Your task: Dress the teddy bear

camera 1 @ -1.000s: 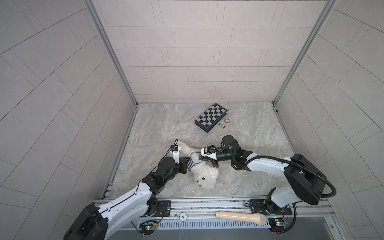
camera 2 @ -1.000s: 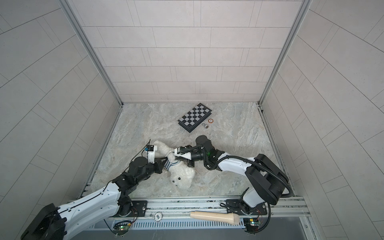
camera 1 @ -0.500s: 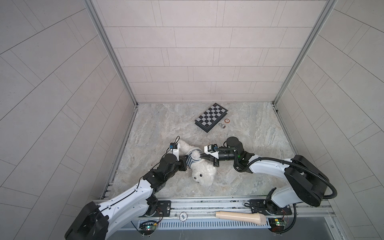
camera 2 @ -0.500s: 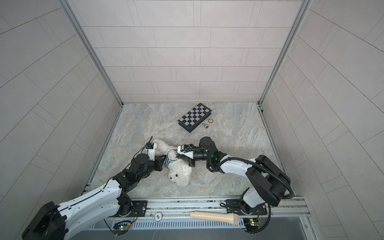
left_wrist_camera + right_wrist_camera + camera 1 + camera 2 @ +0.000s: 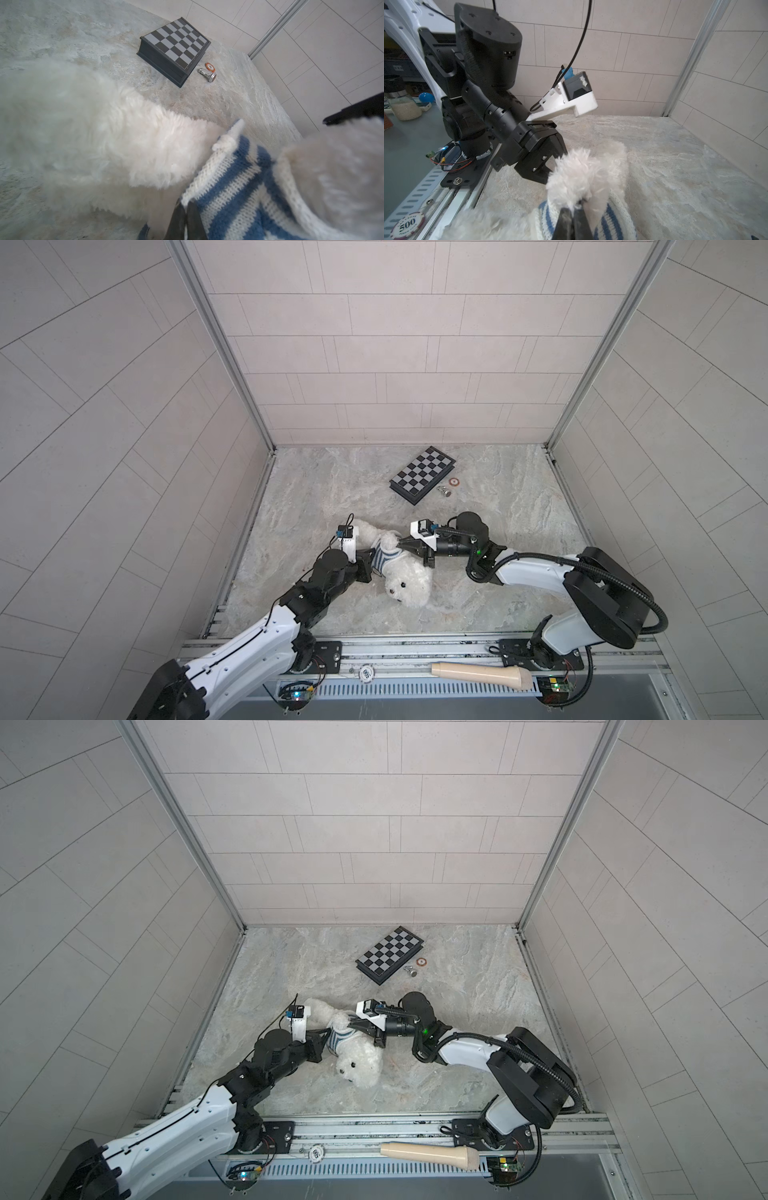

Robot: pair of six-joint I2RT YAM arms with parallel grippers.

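Knitted wool was what both tools had hold of. Your left tool (image 5: 185, 209) was pinched shut on the hem of the striped shirt (image 5: 232, 193), with blue-and-white knit between its fingers. Your right tool (image 5: 572, 211) was likewise closed, at the sleeve opening where a white paw poked out. It looked to have the cuff, though some fur may have been caught in with it.

The teddy bear (image 5: 409, 585) lay face up on the table (image 5: 316, 497) between the two arms, close to the front rail. Its head was towards you, its bare legs pointed at the back wall, and the shirt was bunched round its chest.

You should have judged the bear light and soft all through. It would squash under a pinch and probably slide on the smooth stone when pulled, so fur made a poor handhold. The knit would stretch and grip better, which made hem and cuff edges the places to take.

Both arms lay low over the table, facing each other across the bear. The left arm reached in from the front left corner. The right arm was bent at the elbow, its forearm running leftwards to the bear's shoulder.

The chessboard (image 5: 423, 475) sat well apart, near the back wall.
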